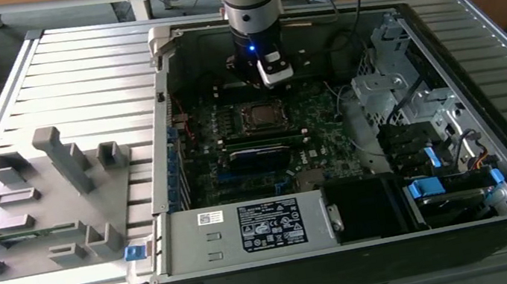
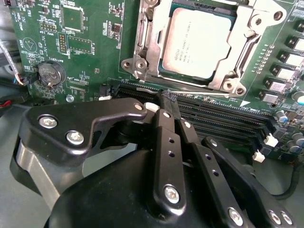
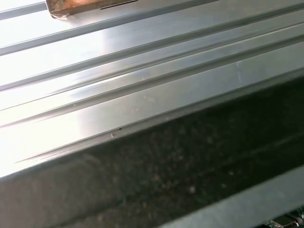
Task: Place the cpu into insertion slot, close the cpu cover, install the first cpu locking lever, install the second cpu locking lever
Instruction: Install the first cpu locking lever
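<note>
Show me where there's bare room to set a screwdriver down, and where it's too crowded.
Free: the ribbed table between the grey fixture and the table's far edge, and the strip at the exterior view's right of the computer case. Crowded: inside the case, around the cpu near the gripper.

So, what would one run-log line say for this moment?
cpu: seated | cpu cover: down over it | gripper: shut, empty, by the memory slots
</note>
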{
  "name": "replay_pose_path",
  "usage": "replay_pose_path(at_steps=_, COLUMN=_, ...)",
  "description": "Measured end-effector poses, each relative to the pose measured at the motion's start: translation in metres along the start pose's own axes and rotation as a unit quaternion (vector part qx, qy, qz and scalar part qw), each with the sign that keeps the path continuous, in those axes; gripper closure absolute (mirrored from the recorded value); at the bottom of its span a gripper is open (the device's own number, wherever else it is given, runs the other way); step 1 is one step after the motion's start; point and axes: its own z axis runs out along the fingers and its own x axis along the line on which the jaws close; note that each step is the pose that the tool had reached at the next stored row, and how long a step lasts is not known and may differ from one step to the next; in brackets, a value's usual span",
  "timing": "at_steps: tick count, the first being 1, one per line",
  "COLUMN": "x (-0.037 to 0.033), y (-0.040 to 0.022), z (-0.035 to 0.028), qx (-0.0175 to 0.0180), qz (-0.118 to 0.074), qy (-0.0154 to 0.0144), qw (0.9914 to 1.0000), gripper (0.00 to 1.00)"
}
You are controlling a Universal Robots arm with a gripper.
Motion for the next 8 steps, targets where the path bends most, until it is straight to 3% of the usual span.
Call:
replay_pose_path(at_steps=4, x=0.0016, y=-0.0004, z=-0.0001, qx=-0.0025, qz=0.0, qy=-0.007, qw=0.99997, gripper=0.89)
replay_pose_path(at_steps=8, x=0.0018, y=-0.0005, z=-0.0002, qx=-0.0028, qz=0.0, qy=-0.0076, qw=0.99997, gripper=0.89)
